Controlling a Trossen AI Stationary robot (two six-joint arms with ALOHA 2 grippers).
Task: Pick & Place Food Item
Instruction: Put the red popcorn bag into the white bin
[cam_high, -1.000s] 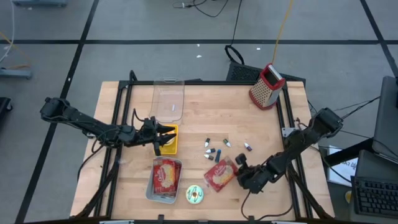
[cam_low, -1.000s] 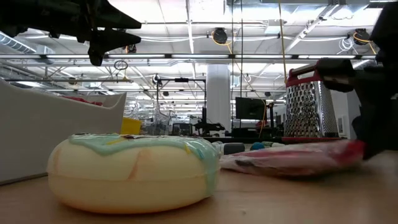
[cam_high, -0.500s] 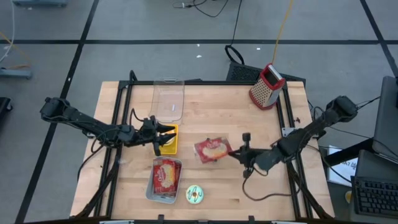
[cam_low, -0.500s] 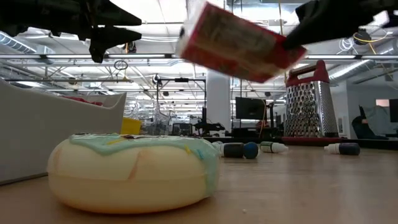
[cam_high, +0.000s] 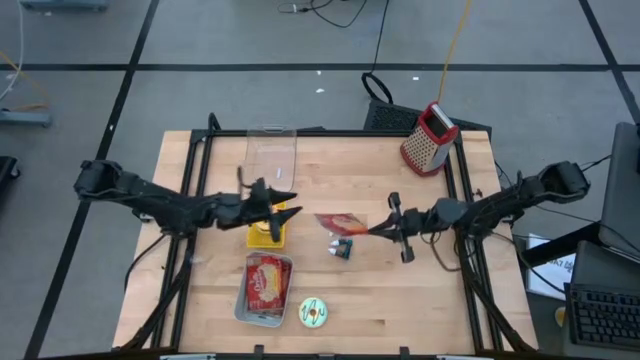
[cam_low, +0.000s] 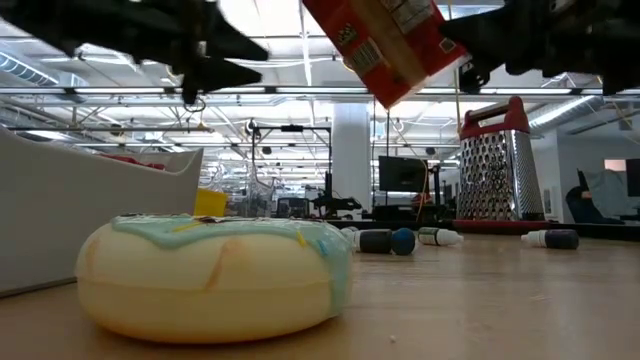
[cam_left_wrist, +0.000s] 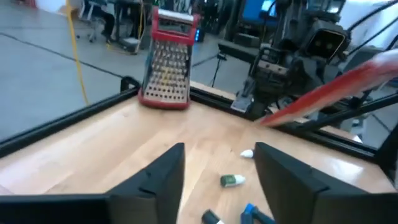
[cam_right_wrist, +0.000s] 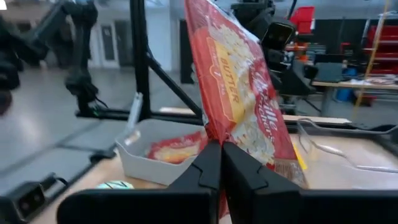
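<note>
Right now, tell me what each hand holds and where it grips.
The right hand pinches the red popcorn packet by its lower edge, lifted off the table. The left hand is open and holds nothing.

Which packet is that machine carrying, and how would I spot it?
Start at the metal grater at the wooden table's far right corner, then follow the right gripper toward the middle. Pinched in its shut jaws, lifted off the table, hangs a flat red popcorn packet. Its twin lies in the grey tray.
</note>
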